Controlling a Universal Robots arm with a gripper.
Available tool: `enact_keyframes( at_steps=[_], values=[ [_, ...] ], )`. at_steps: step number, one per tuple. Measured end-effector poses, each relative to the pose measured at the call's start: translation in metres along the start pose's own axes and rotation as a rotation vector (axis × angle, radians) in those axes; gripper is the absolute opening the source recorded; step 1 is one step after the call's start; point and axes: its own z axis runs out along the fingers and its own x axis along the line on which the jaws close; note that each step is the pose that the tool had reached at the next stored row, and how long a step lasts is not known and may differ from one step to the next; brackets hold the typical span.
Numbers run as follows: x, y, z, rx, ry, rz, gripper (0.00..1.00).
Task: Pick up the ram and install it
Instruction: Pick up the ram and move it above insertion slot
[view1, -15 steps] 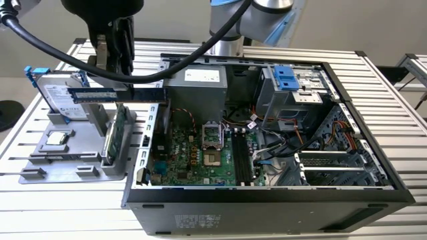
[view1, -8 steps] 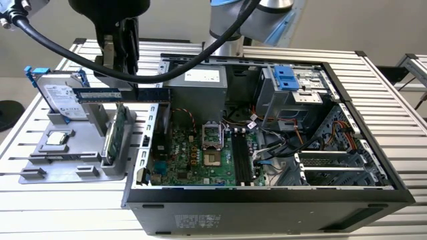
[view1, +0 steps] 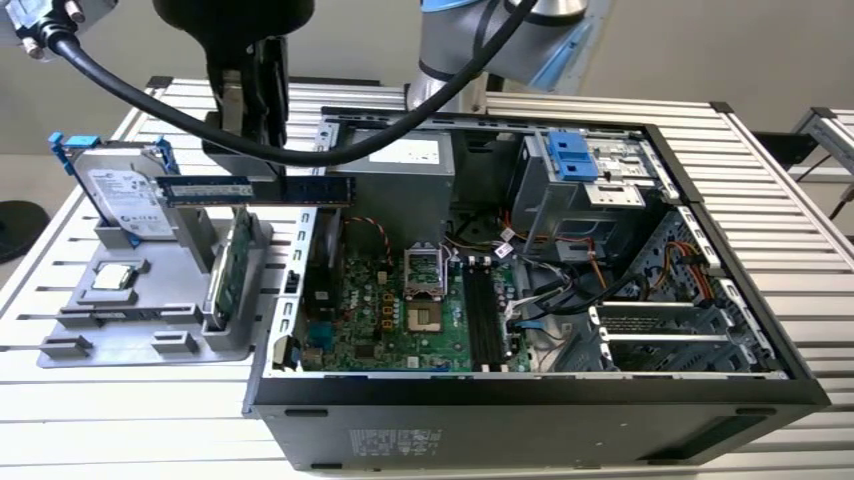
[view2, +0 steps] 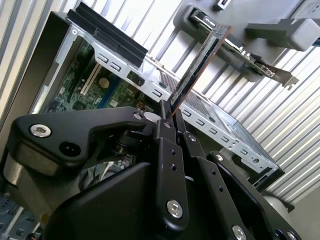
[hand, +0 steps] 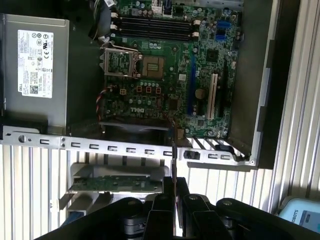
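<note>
Currently the single end effector (view2: 172, 114) grips one ram (view1: 300, 190) over one wall of the computer case (view1: 534, 420).

A slatted metal table (view1: 134, 420) of pale ribbed profiles carries the whole scene, and its bare slats show along the exterior view's edges from 6 o'clock round to 11 o'clock and again near 3 o'clock. An open black computer case (view1: 534, 405) lies on its side directly on the table, taking up the middle and the 3 o'clock half of that view, with its open face turned up and a dark outer wall toward 6 o'clock. At 9 o'clock from the case, just beside its wall, a grey moulded holder (view1: 127, 345) rests flat on the slats.
</note>
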Motion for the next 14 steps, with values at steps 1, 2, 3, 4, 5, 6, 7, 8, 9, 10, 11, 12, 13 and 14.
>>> enact_keyframes(
  at_steps=[1, 2, 3, 4, 5, 6, 7, 8, 9, 10, 11, 12, 13, 14],
  values=[
    [-0.0001, 0.0008, 0.0000, 0.0000, 0.0000, 0.000, 0.00],
    [-0.0001, 0.0017, -0.0001, 0.0000, 0.0000, 0.000, 0.00],
    [-0.0002, 0.0025, -0.0002, 0.0000, 0.0000, 0.000, 0.00],
    [-0.0002, 0.0034, -0.0002, 0.0000, 0.0000, 0.000, 0.00],
    [-0.0003, 0.0043, -0.0002, 0.0000, 0.0000, 0.000, 0.00],
    [-0.0003, 0.0051, -0.0003, 0.0001, 0.0000, 0.000, 0.00],
    [-0.0004, 0.0059, -0.0003, 0.0000, 0.0000, 0.000, 0.00],
    [-0.0004, 0.0068, -0.0003, 0.0000, 0.0000, 0.000, 0.00],
    [-0.0005, 0.0077, -0.0004, 0.0000, 0.0000, 0.000, 0.00],
    [-0.0005, 0.0085, -0.0004, 0.0000, 0.0000, 0.000, 0.00],
    [-0.0006, 0.0094, -0.0005, 0.0001, -0.0001, 0.000, 0.00],
    [-0.0006, 0.0103, -0.0006, 0.0001, 0.0000, 0.000, 0.00],
    [-0.0007, 0.0111, -0.0006, 0.0000, 0.0000, 0.000, 0.00],
    [-0.0007, 0.0120, -0.0006, 0.0000, 0.0000, 0.000, 0.00]
  ],
)
